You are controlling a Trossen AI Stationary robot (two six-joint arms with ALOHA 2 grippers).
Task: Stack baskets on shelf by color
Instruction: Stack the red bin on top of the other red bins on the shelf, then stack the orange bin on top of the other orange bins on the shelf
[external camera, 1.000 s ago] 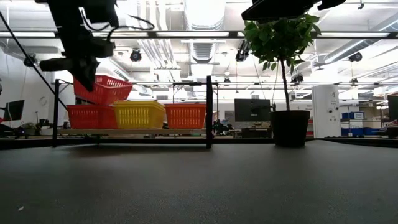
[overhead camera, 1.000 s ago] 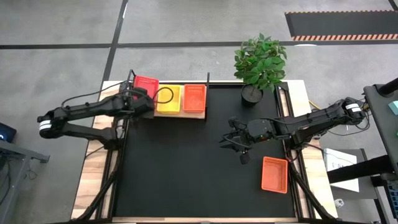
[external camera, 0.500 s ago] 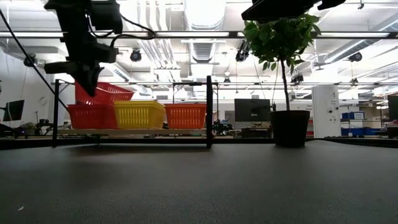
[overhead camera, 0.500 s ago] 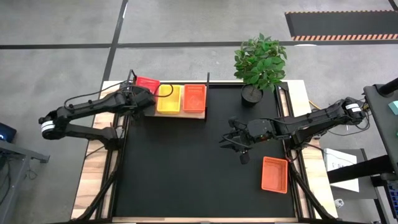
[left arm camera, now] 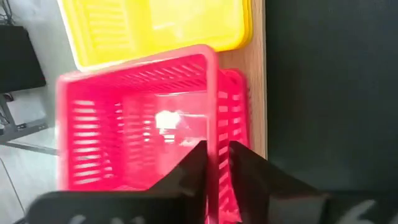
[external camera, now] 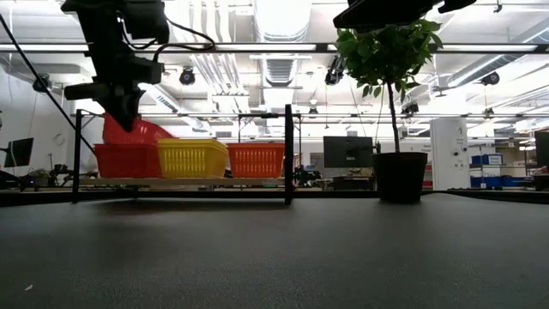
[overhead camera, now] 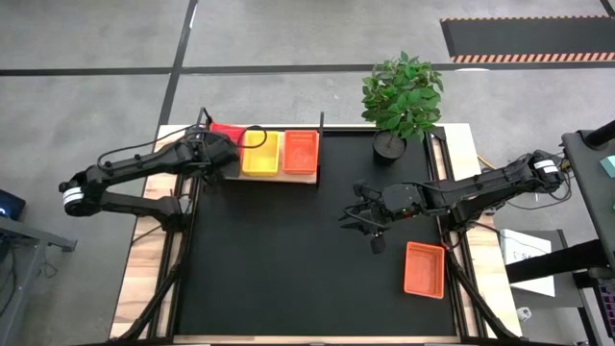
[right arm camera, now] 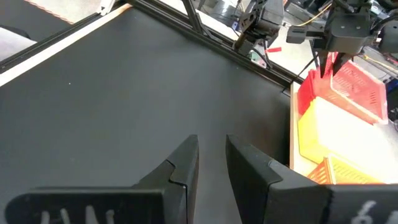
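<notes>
Shelf [overhead camera: 309, 177] sat at the mat's far left corner, yellow basket [overhead camera: 260, 154] mid-shelf. Your left gripper [left arm camera: 216, 163] pinched the tilted red basket [left arm camera: 134, 118] rim over the shelf's left end, fingers barely parted. Right gripper [overhead camera: 374, 237] hovered mid-mat, slightly apart, holding nothing.

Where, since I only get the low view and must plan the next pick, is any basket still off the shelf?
Observer: One orange basket lies on the black mat, in the corner far from the shelf, on the right arm's side.
Operator: Is the right gripper on it?
Observer: No. The right gripper hangs apart from it, nearer the mat's middle, holding nothing.
Operator: And the tilted red one?
Observer: At the left gripper, the top red basket sits offset over a lower red basket.
</notes>
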